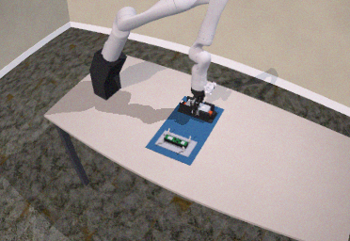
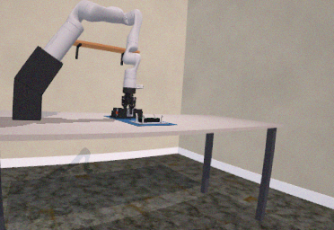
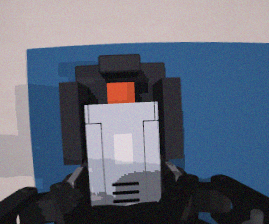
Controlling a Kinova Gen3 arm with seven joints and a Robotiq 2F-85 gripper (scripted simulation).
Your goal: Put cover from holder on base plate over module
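The arm reaches straight down over the black holder (image 1: 203,111) at the far end of the blue mat (image 1: 162,139) on the table (image 1: 263,166). The pale cover (image 3: 122,150) sits in that holder (an orange block (image 3: 121,92) shows behind it). The fingers flank the cover, partly spread, gripping nothing. The green module (image 1: 176,141) lies on the base plate (image 1: 188,151), well apart.
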